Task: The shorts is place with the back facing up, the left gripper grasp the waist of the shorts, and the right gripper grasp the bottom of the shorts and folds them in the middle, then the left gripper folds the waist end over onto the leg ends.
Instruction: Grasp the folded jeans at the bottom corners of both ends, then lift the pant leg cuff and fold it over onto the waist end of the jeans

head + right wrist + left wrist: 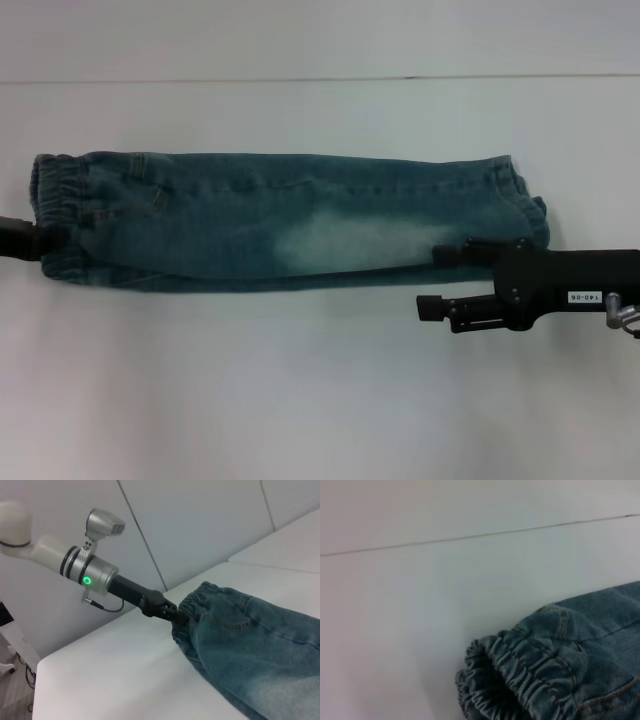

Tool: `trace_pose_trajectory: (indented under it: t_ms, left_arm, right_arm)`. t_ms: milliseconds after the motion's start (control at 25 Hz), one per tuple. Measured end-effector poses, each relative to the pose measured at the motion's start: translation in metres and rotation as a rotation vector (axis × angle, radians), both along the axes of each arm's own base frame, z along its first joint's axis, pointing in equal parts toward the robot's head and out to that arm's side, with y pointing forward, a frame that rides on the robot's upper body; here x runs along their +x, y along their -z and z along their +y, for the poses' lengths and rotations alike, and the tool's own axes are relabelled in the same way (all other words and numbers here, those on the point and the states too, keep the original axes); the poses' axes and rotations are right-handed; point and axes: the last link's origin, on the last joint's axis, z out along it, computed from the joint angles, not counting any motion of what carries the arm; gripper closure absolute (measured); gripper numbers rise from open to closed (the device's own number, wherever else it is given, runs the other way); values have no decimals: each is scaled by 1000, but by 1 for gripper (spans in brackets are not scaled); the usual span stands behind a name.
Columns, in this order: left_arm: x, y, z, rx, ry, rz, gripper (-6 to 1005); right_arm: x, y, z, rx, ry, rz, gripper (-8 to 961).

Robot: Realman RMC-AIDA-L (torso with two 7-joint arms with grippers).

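- Shorts [280, 220] folded lengthwise into a long strip, lying flat across the white tabletop [300, 400] from 9 to 3 o'clock (head view).
- Left end effector [172, 616] at 9 o'clock, clamped on the ruffled waist [55, 215].
- Right end effector [440, 280] at 4 o'clock, fingers spread: upper finger is over the near long edge of the legs, lower one lies off the cloth; nothing gripped.

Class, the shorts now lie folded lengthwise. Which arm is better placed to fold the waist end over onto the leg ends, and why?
The left. The left gripper is at the waist of the shorts, apparently clamped on the band. The right gripper sits at the leg ends, where the waist must land.
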Motion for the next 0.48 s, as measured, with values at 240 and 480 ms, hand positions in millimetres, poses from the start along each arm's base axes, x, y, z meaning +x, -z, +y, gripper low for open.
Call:
trace_pose_trajectory:
  t_ms: [240, 480]
  left_arm:
    - [1, 0, -1, -10, 9, 1, 889]
    - [11, -4, 0, -30, 40, 0, 890]
  right_arm:
    - [0, 3, 1, -3, 5, -4, 8]
    - [-3, 6, 3, -24, 15, -2, 124]
